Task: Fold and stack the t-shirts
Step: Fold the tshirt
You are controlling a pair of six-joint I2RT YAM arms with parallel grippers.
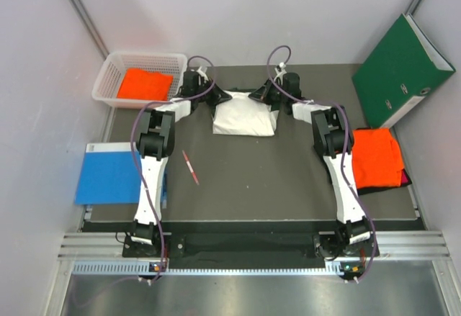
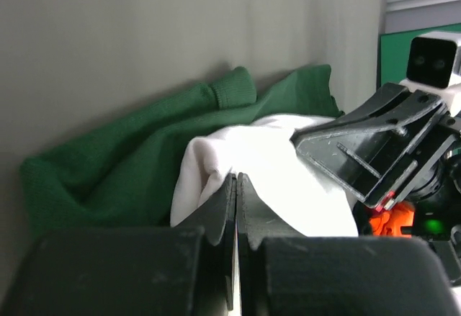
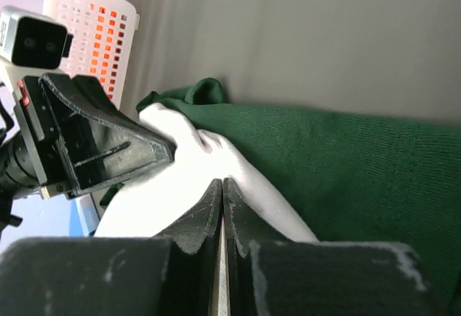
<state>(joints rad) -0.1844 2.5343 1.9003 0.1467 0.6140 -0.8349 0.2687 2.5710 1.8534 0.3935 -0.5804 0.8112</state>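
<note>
Pinching white cloth, the two fingers of my left gripper (image 2: 236,181) were pressed flat together, with a fold of the white t-shirt (image 2: 288,165) bunched at their tips. My right gripper (image 3: 220,184) was the same: fingers closed tight with white fabric caught between them. The two grippers faced each other closely at the shirt's far edge, each showing in the other's wrist view. Dark green sleeves (image 3: 346,165) lay rumpled just behind the white body, on the grey table (image 1: 274,179). From above, the shirt was a folded white block at the far middle of the table, between both arms. At the far left stood a white basket (image 1: 108,78) holding one orange t-shirt (image 1: 144,84). At the right edge lay another orange t-shirt (image 1: 376,156), on top of something dark that I could not identify. A green binder (image 1: 403,71) stood in the far right corner. A blue book (image 1: 108,173) lay at the near left, and a red pen (image 1: 191,167) lay apart on the table.
</note>
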